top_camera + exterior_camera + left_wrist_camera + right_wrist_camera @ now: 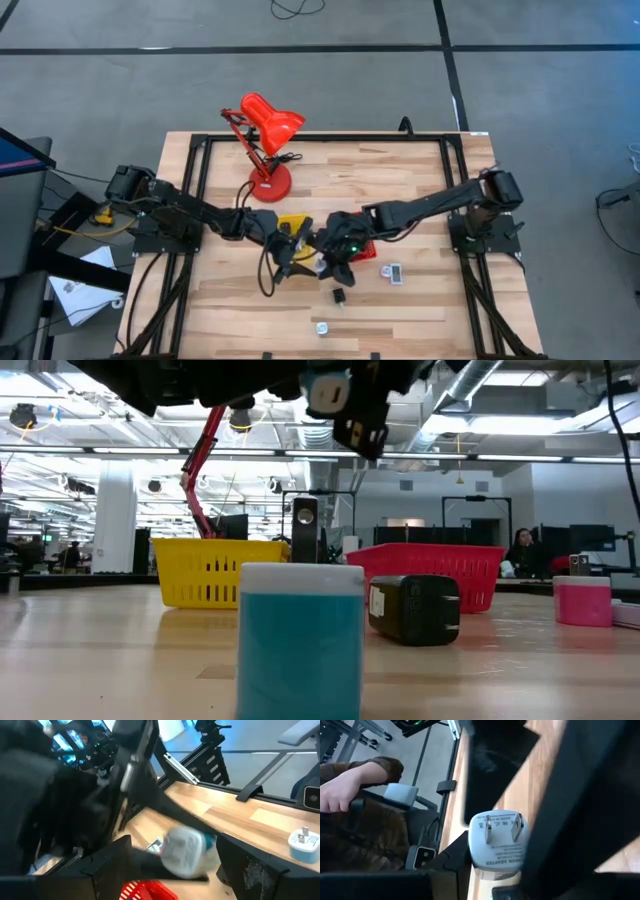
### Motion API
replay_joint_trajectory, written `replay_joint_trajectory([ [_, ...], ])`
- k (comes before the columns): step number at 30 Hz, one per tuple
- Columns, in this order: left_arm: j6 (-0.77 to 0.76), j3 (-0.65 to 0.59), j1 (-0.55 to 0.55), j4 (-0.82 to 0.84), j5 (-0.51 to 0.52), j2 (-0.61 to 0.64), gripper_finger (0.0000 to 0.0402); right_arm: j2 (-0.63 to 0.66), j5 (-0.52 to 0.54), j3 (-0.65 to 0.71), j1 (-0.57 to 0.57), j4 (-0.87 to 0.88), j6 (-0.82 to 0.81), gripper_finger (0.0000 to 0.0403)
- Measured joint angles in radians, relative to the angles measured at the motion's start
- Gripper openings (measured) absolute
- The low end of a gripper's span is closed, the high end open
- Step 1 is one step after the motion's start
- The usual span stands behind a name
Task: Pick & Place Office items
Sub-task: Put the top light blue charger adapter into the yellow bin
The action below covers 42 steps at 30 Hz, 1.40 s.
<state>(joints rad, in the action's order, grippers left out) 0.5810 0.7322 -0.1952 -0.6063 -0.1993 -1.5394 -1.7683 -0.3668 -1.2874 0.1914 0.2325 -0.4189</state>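
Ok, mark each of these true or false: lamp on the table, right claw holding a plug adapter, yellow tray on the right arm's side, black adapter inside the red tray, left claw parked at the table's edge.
1. The red desk lamp stands on the table. True.
2. The right claw holds a white plug adapter. True.
3. The yellow tray is on the right arm's side. False: it is on the left arm's side of the red tray.
4. The black adapter lies inside the red tray. False: it lies on the table in front of it.
5. The left claw is parked at the table's edge. False: it is over the yellow tray, near the right claw.
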Motion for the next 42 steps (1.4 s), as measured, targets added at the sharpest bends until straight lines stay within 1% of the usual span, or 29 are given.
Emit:
replay_joint_trajectory([
  [2, -0.01, 0.0, -0.001, -0.002, -0.006, 0.0, 0.0287, -0.021, -0.008, -0.016, -0.009, 0.0, 0.0, 0.0126],
  [4, -0.029, -0.001, 0.0, 0.007, -0.04, 0.002, 0.0287, -0.038, -0.041, -0.033, -0.014, 0.009, 0.0, 0.0127],
  [7, -0.037, 0.0, -0.001, 0.04, -0.053, 0.004, 0.0287, -0.047, -0.082, -0.047, -0.022, 0.007, 0.009, 0.0127],
  [20, -0.057, 0.0, -0.006, 0.077, -0.072, 0.003, 0.0284, -0.05, -0.108, -0.047, -0.023, -0.004, 0.011, 0.0127],
  [24, -0.065, 0.001, -0.01, 0.111, -0.118, 0.003, 0.0264, -0.051, -0.118, -0.047, -0.024, 0.001, 0.011, 0.0127],
  [30, -0.065, 0.002, -0.024, 0.096, -0.116, 0.001, 0.0215, -0.049, -0.122, -0.05, -0.023, 0.015, 0.03, 0.0127],
  [33, -0.065, 0.001, -0.022, 0.079, -0.104, 0.001, 0.0198, -0.048, -0.127, -0.051, -0.023, 0.014, 0.03, 0.0127],
  [37, -0.065, 0.0, -0.022, 0.072, -0.087, 0.0, 0.0186, -0.049, -0.132, -0.051, -0.011, 0.019, 0.031, 0.0127],
  [42, -0.065, -0.001, -0.041, 0.068, -0.078, 0.0, 0.0182, -0.05, -0.134, -0.051, -0.008, 0.026, 0.034, 0.0127],
])
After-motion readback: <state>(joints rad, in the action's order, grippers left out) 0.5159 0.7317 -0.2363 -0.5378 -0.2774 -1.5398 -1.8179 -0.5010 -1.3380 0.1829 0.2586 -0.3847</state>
